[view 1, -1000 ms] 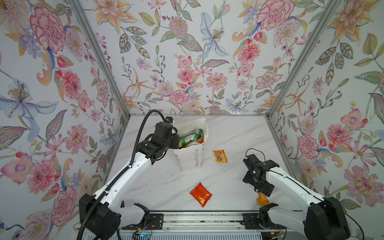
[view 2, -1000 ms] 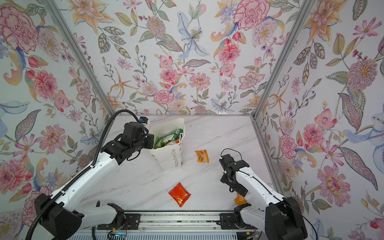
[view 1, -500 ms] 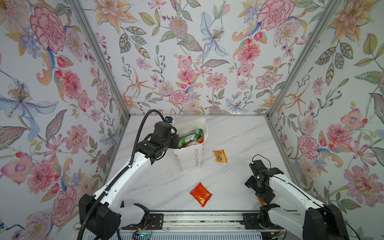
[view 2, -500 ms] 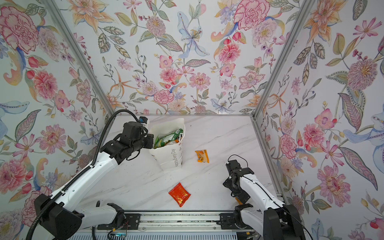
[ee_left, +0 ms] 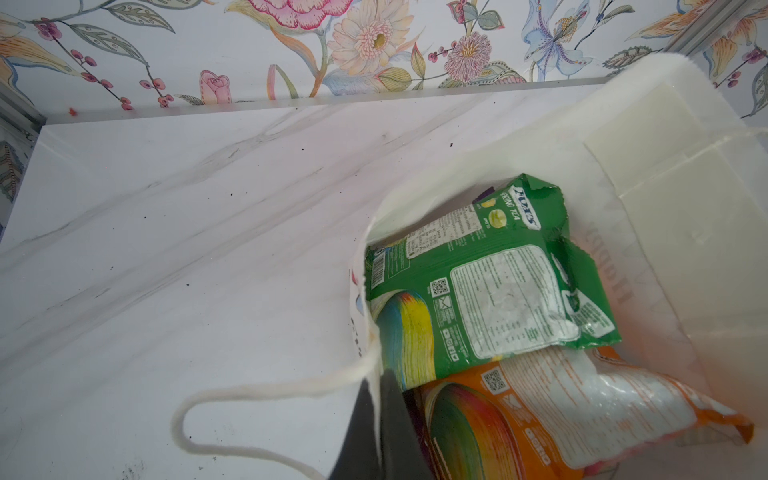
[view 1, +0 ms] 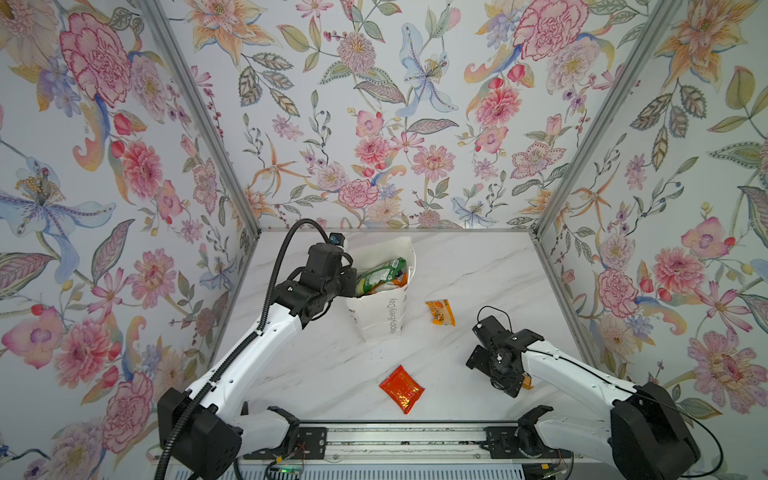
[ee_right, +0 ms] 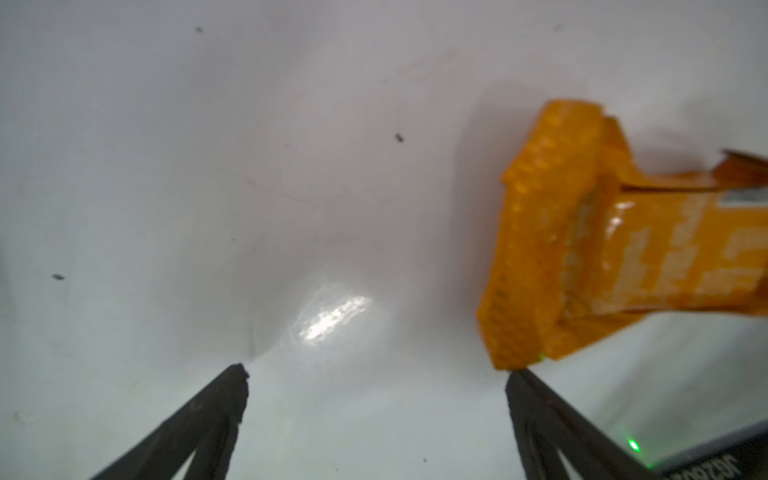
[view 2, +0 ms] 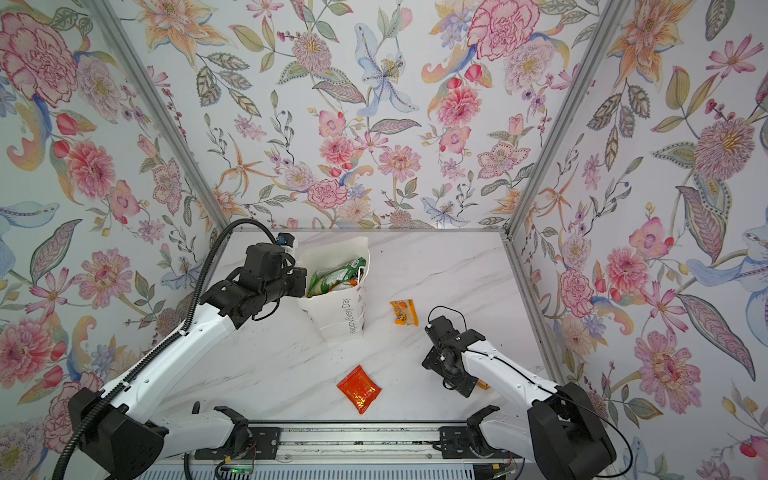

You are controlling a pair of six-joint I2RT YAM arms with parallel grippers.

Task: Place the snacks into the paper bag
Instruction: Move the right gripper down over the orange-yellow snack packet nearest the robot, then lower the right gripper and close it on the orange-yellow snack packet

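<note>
The left pincer (ee_left: 380, 419), shut, pinches the bag (ee_left: 665, 208) rim. The right pincer (ee_right: 376, 370) gapes wide, empty; a sachet (ee_right: 540, 249) lies just beside one fingertip.

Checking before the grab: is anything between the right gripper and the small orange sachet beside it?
Nothing visible. The open right gripper sits low over the table, and the orange sachet lies just past one fingertip.

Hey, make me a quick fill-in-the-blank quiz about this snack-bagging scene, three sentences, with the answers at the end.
1. The left gripper is ___ on the rim of the paper bag.
2. The right gripper stands ___ next to an orange sachet.
3. The topmost packet inside the bag is the ___ FOX'S bag.
Missing words: shut; open; green.
</note>
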